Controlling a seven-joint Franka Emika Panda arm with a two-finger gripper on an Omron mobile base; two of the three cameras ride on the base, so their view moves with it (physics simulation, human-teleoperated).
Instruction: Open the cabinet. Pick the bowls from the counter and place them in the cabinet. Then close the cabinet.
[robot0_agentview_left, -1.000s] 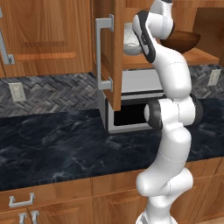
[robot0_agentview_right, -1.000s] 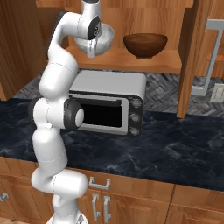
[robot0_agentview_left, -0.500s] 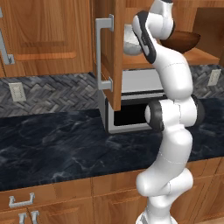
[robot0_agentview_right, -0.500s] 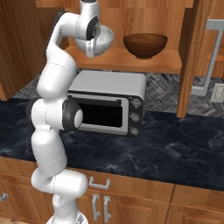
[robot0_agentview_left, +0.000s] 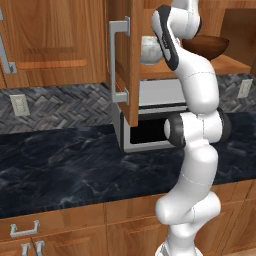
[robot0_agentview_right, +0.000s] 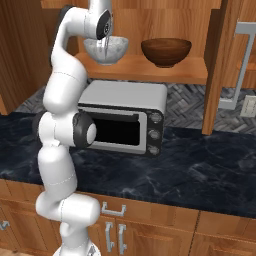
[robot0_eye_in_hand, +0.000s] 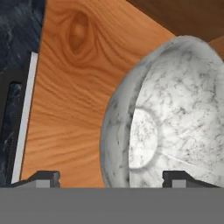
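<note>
Wooden shelf (robot0_agentview_right: 150, 70) inside the cabinet (robot0_agentview_left: 125, 60) has both bowls on it now. Brown wood bowl (robot0_agentview_right: 166, 51) sits to the right, w/ a gap between it & the speckled whitish-grey bowl (robot0_agentview_right: 106, 50), so they don't bump.

Gripper (robot0_agentview_right: 102, 42) is up at the grey bowl, reaching into the open cabinet. In the hand view the grey bowl (robot0_eye_in_hand: 175, 109) is very close & big, w/ the shelf wood under it. Two dark fingers (robot0_eye_in_hand: 43, 177) stand wide apart at the bottom, one on each side. They look spread, not squeezing, so I think the bowl is let go or about to be. Can't tell for sure if a finger touches it.

Bowl is low on the shelf, prob. resting there. That makes sense: it must sit flat before the hand pulls away.

Both doors are swung out wide so the arm fits between them. Left door w/ its silver handle (robot0_agentview_left: 116, 60) hangs over the toaster oven (robot0_agentview_right: 125, 117), which stands on the black bench (robot0_agentview_right: 190, 170).

Left to do, I think: back the hand out w/o knocking the bowl, then shut both doors.
</note>
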